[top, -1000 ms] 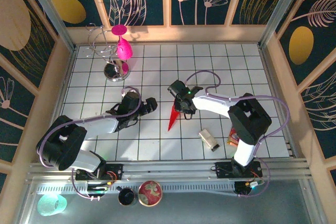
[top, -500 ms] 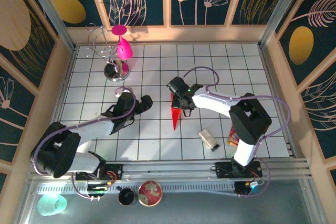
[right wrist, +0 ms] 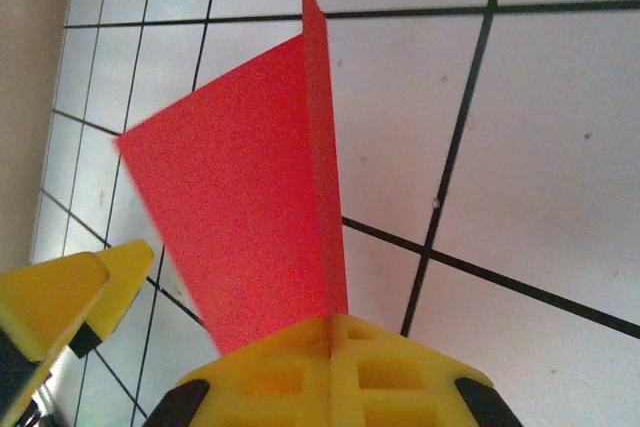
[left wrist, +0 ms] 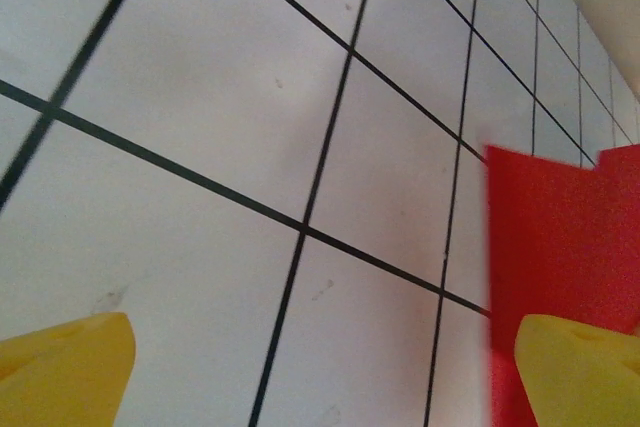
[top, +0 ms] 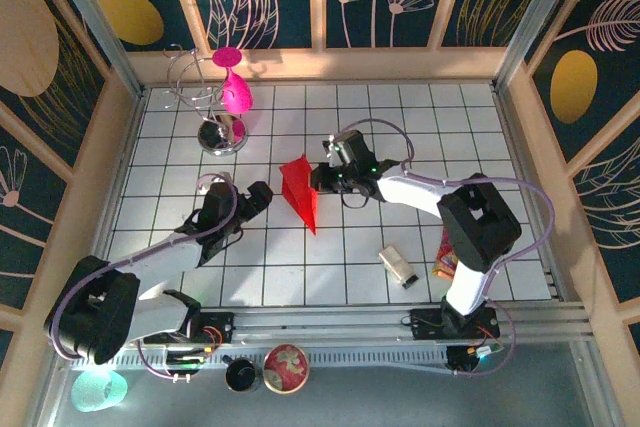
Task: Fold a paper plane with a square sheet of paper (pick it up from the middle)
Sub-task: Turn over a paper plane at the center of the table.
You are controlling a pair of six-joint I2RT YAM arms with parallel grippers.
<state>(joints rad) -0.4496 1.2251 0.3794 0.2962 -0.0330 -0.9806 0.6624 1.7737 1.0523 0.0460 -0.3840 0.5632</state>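
Paper plane (top: 300, 192): folded red paper just 9 o'clock of the table's centre, pointed tip toward 6 o'clock. In the right wrist view (right wrist: 250, 207) one flap stands up along a sharp crease.
Right gripper (top: 318, 179): at 3 o'clock of the plane, jaws closed on its edge. In the right wrist view (right wrist: 330, 347) the yellow fingers pinch the crease line between them.
Left gripper (top: 262, 192): near the plane, at its 9 o'clock, jaws spread wide, holding nothing.
Left wrist view: the gripper (left wrist: 320, 377) hangs over mostly bare tiles. The plane (left wrist: 560, 237) sits at 3 o'clock, and the right-hand fingertip (left wrist: 580, 367) overlaps its lower edge. Contact cannot be told.
Table (top: 420, 137): white tiles with black grid lines.
Goblet (top: 235, 87): magenta, at 11 o'clock of the table, leaning at a wire stand (top: 205, 97).
Small box (top: 398, 265): at 5 o'clock, well apart from the plane.
Snack packet (top: 445, 255): at 4 o'clock, beside the right arm.
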